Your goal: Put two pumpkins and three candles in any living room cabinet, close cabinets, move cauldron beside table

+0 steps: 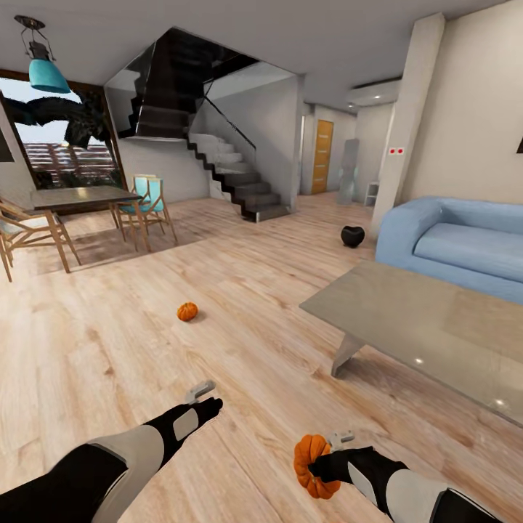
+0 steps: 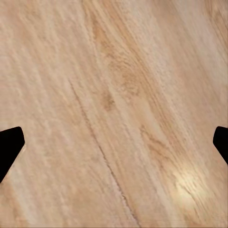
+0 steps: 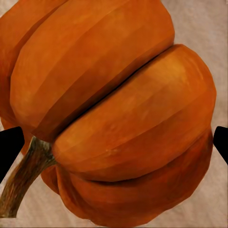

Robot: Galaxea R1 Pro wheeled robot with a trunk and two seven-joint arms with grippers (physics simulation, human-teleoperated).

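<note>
R pincer (image 1: pixel 317 465) clamped on pumpkin (image 1: pixel 311 465); L pincer (image 1: pixel 211 402) spread wide, empty.

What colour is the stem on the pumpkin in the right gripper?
Brownish tan, on the orange pumpkin; its stem shows best in the right wrist view.

No text, label, brand or number can be read on anything here. The nearest thing to a sign is a small white plate (image 1: pixel 396 151) with two red marks, mounted on the white pillar (image 1: pixel 407 109) beside the blue sofa (image 1: pixel 457 243); the marks are too small to make out as characters.
</note>
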